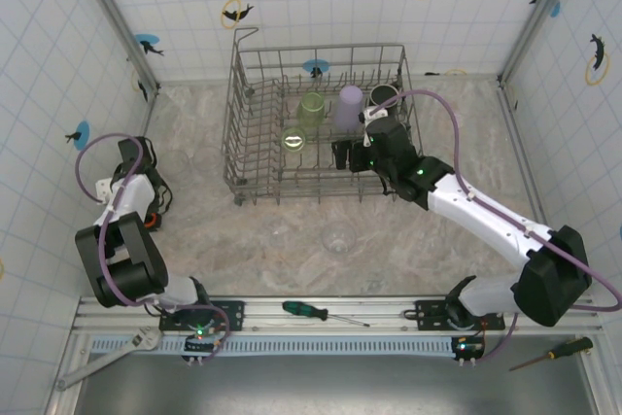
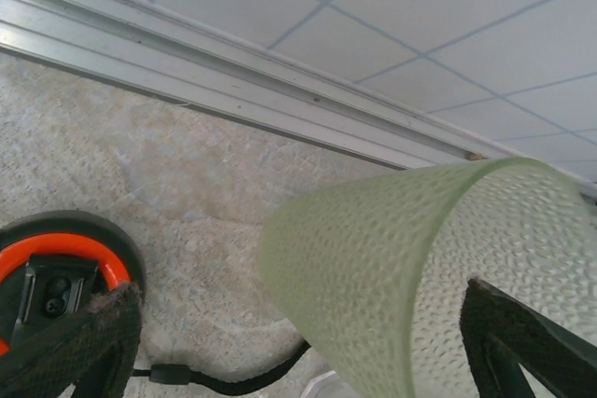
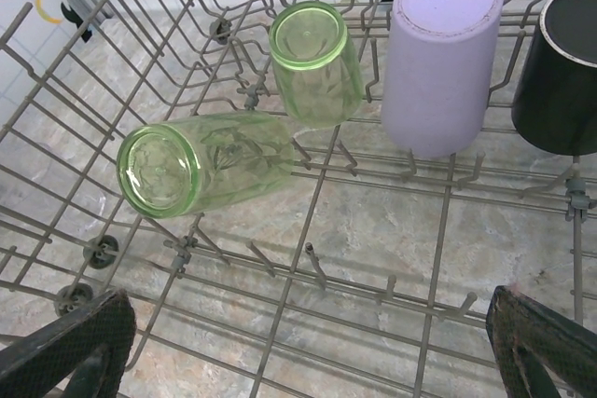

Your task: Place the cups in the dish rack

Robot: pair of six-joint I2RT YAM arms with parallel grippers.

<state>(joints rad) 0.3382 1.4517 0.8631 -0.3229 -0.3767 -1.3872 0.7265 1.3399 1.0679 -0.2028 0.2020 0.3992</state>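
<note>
left pincer (image 2: 298, 305), well left of the dish rack (image 1: 233, 143), straddles a green tumbler (image 2: 392, 258) — jaws wide, one finger clear of it.

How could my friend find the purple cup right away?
Look for the big grey metal wire dish rack at the back of the table. In its far row, the opaque lilac tumbler stands upside down in the middle. A translucent green tumbler is on its left and a black mug on its right; it alone is pale purple.
</note>
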